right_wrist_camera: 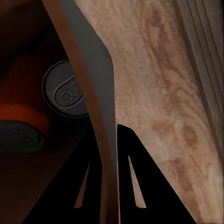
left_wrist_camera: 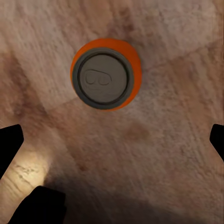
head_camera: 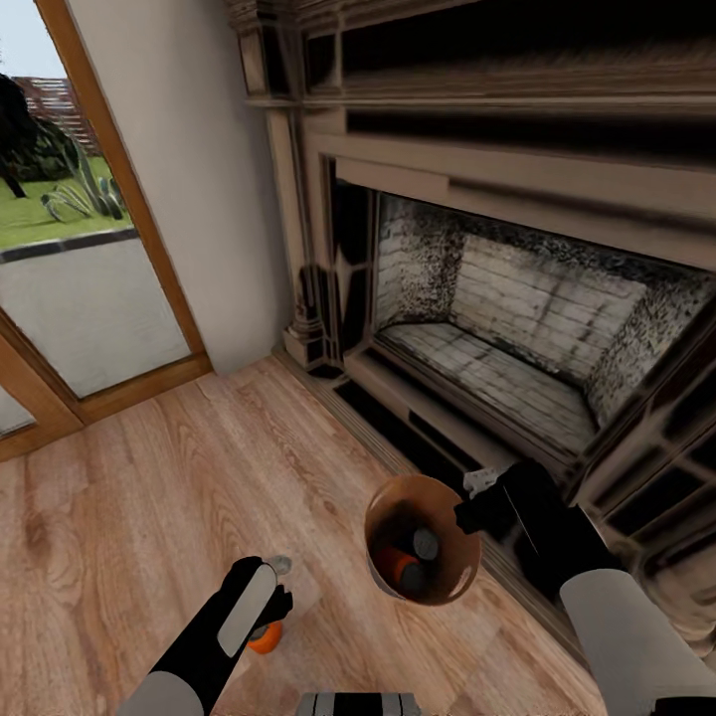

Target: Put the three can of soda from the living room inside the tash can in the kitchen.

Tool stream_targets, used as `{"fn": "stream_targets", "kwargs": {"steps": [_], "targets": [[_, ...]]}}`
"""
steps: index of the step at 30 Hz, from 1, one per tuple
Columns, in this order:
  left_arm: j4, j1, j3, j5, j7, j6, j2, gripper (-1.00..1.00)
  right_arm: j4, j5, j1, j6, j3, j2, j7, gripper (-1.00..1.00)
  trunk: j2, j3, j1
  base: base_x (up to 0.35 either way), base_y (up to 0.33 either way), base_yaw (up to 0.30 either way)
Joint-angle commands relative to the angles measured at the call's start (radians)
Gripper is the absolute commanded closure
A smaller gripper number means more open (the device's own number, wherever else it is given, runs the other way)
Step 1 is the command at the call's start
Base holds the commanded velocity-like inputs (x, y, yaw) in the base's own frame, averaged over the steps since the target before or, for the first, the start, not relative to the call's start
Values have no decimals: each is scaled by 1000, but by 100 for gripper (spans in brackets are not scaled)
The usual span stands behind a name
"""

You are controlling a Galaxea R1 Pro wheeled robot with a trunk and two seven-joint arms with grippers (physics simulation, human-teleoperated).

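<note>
Right gripper [head_camera: 479, 500] clamped on the rim of the trash bucket [head_camera: 443, 582], one finger inside the wall, one outside; holding it up, centre-right of the head frame, likely as a carrier; two soda cans [head_camera: 410, 557] already lie inside it. Third soda can [left_wrist_camera: 105, 73] stands upright on the plank floor [head_camera: 149, 517], low left of the head frame, under the left gripper [left_wrist_camera: 112, 140]; its fingers spread wide, apart from the can, apparently poised for a top-down grab. Living room: light wood planks; dark carved fireplace [head_camera: 517, 328] upper right; glass door [head_camera: 70, 249] upper left.
</note>
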Motion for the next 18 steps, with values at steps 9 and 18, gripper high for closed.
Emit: {"fn": "stream_targets", "kwargs": {"steps": [9, 18], "targets": [[-2, -19, 2, -28, -5, -13, 6, -100, -4, -43, 0, 18, 0, 0, 10, 100, -2, -35, 4, 0, 0, 0], [9, -65, 6, -152, -122, -96, 12, -100, -11, -44, 1, 18, 0, -1, 11, 100, -4, -70, 8, 0, 0, 0]]}}
